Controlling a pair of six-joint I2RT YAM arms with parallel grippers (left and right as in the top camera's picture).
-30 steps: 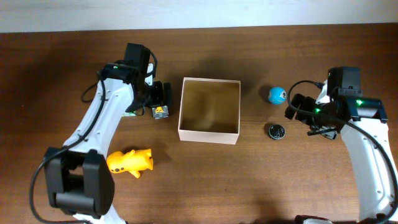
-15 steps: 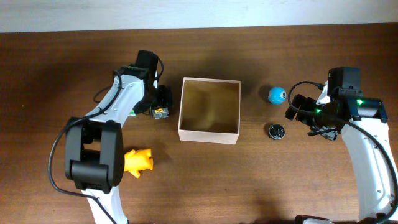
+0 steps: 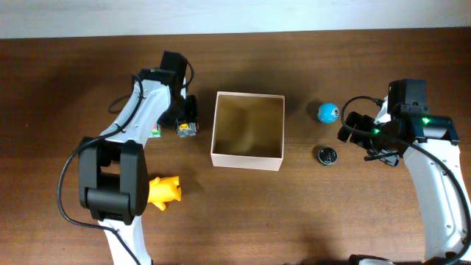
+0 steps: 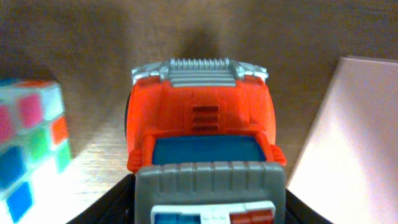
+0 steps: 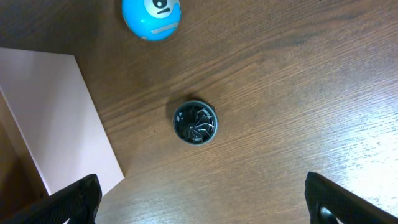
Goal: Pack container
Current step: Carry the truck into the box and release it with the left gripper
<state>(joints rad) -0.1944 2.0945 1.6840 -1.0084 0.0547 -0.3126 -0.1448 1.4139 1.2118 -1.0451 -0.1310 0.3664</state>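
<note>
The container (image 3: 247, 160) is a square open box with white walls and a tan inside, at the table's middle. Its wall shows in the left wrist view (image 4: 351, 124) and in the right wrist view (image 5: 56, 118). My left gripper (image 3: 184, 118) is just left of the box, shut on an orange and grey toy truck (image 3: 187, 129). In the left wrist view the truck (image 4: 202, 118) fills the space between my fingers (image 4: 208, 202). My right gripper (image 3: 352, 132) is open and empty (image 5: 199, 199), right of a black ribbed disc (image 3: 327, 154) that also shows in the right wrist view (image 5: 195, 122).
A colourful puzzle cube (image 3: 156, 131) lies just left of the truck and shows in the left wrist view (image 4: 31, 143). A yellow toy animal (image 3: 163, 190) lies front left. A blue ball (image 3: 327, 112) lies right of the box and shows in the right wrist view (image 5: 151, 15).
My left arm has swung its elbow inward, and the gripper has moved down to the truck. The right arm has not moved.
</note>
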